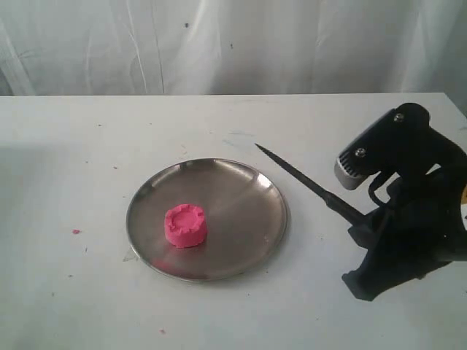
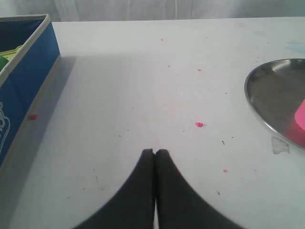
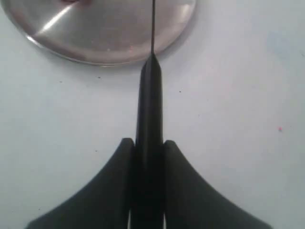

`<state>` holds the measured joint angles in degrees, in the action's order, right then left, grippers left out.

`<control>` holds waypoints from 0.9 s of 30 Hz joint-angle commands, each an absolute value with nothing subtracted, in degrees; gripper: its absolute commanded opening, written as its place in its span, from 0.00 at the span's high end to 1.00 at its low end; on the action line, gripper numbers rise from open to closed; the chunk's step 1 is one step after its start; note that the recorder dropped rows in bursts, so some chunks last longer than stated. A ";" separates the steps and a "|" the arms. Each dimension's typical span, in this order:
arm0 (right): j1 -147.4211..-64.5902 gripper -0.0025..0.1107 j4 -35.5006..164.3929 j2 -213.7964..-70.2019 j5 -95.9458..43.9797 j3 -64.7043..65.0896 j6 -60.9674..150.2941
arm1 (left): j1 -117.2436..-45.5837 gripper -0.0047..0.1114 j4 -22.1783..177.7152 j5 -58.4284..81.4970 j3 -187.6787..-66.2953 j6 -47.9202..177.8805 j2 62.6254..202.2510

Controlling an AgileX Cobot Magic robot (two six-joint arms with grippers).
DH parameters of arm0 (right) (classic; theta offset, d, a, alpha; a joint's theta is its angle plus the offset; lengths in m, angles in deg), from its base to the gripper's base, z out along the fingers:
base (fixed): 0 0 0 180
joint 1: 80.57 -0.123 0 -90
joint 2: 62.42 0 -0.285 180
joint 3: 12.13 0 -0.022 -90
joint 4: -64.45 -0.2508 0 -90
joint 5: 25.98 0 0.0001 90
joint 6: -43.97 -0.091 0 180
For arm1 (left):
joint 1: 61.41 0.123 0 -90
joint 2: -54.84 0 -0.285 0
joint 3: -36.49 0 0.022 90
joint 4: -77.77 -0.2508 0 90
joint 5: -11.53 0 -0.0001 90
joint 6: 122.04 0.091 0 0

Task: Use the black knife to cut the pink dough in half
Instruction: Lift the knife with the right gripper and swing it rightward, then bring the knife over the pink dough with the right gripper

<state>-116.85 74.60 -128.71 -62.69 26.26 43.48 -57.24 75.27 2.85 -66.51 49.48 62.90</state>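
The pink dough (image 1: 186, 225) is one round puck with a dimpled top, lying left of centre on the steel plate (image 1: 248, 197). My right gripper (image 1: 361, 224) is shut on the handle of the black knife (image 1: 303, 180), right of the plate; the blade points up-left past the plate's far right rim. In the right wrist view the black knife (image 3: 149, 105) runs out from between the fingers (image 3: 178, 162) over the steel plate's edge (image 3: 109, 43). My left gripper (image 2: 155, 152) is shut on nothing, over bare table left of the steel plate (image 2: 267, 90); a sliver of the pink dough (image 2: 300, 117) shows.
A blue open box (image 2: 24, 86) with something green inside stands at the far left of the left wrist view. Tiny pink crumbs (image 2: 199, 124) dot the white table (image 1: 87, 146). A white curtain hangs behind the table's back edge.
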 commanded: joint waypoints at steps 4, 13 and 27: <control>-123.12 0.98 80.98 -128.27 -62.04 26.52 36.24 | -57.46 0.96 75.65 2.94 -66.30 49.43 62.63; -130.41 0.98 79.43 -128.88 -54.36 26.41 42.43 | -57.46 0.96 75.65 2.94 -66.30 49.43 62.63; -134.80 0.98 79.45 -136.21 -42.44 23.56 42.70 | -57.46 0.96 75.65 2.94 -66.30 49.43 62.63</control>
